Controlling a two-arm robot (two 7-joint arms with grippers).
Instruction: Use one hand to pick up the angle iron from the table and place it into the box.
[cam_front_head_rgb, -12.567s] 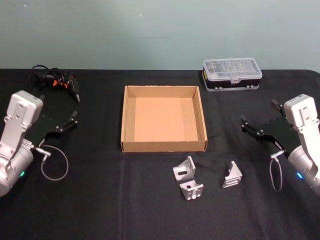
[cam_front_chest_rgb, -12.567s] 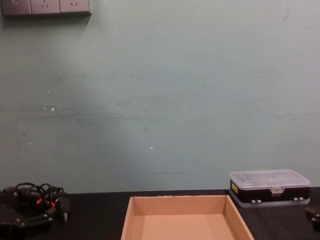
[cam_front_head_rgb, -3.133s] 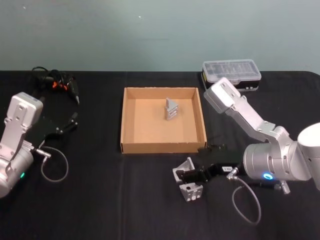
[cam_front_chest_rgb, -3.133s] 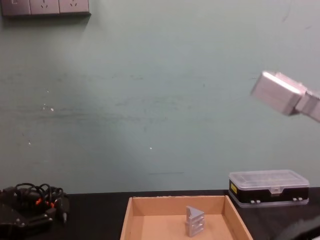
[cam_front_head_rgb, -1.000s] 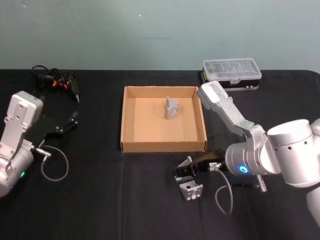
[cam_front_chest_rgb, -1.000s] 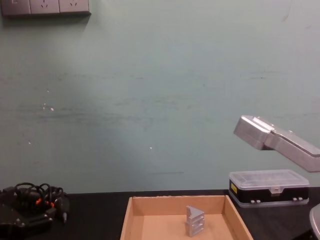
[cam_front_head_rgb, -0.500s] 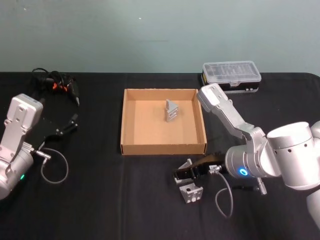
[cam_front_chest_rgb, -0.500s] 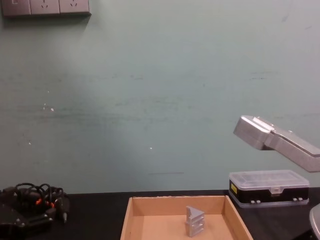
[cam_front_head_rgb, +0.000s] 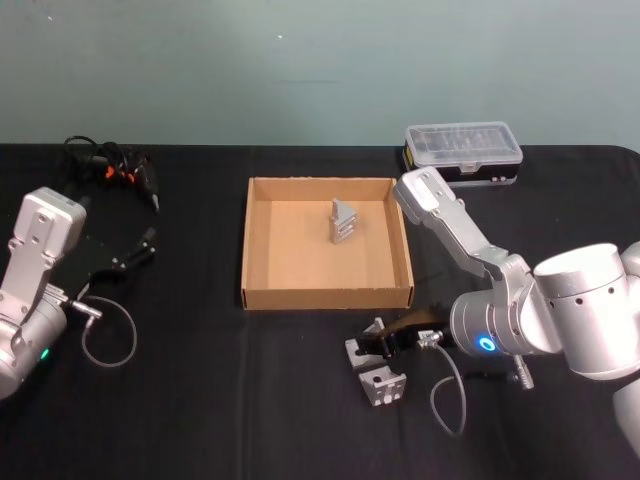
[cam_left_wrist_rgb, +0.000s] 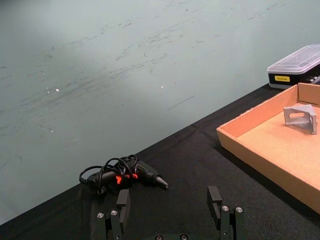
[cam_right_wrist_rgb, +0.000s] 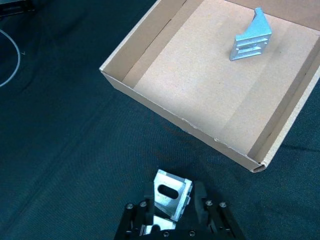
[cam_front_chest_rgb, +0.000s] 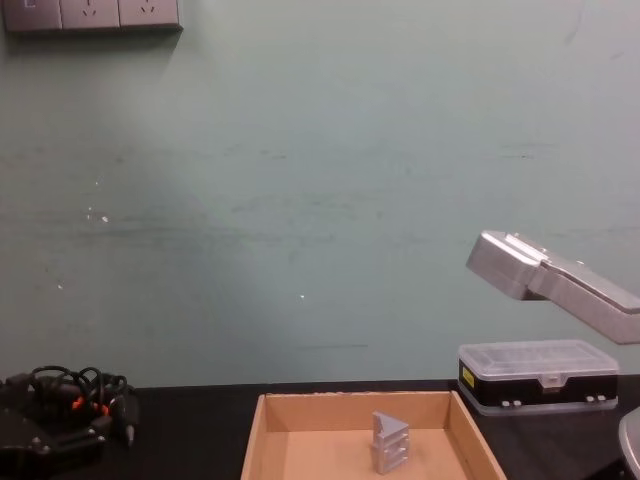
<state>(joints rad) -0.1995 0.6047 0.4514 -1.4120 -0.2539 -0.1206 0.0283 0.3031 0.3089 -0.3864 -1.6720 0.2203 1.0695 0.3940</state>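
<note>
The right gripper (cam_front_head_rgb: 383, 346) sits low over the table (cam_front_head_rgb: 200, 400), just in front of the box's (cam_front_head_rgb: 325, 296) near wall. Its black fingers (cam_right_wrist_rgb: 200, 194) are closing on opposite sides of the angle iron (cam_front_head_rgb: 363, 346), which sits between them. In the right wrist view the angle iron (cam_right_wrist_rgb: 171, 193) shows its slotted face. Whether the part rests on the tabletop or is slightly raised cannot be determined.

A second angle iron (cam_front_head_rgb: 383, 385) lies loose on the table just nearer the robot, beside the part between the fingers. A third angle iron (cam_front_head_rgb: 343, 220) stands upright inside the box, near the far wall and slightly right of centre. It also appears in the right wrist view (cam_right_wrist_rgb: 252, 36) and the chest view (cam_front_chest_rgb: 390, 441).

The right arm's boxy light-grey joint (cam_front_head_rgb: 425, 195) is raised beside the box's far right corner.

The left gripper (cam_front_head_rgb: 135, 250) is parked at the left side of the table, well apart from the box. Its fingers (cam_left_wrist_rgb: 215, 198) are spread, with nothing between them.

A black case with a clear lid (cam_front_head_rgb: 463, 150) sits beyond the box's far right corner. A black corded tool (cam_front_head_rgb: 115, 165) lies at the far left of the table.
</note>
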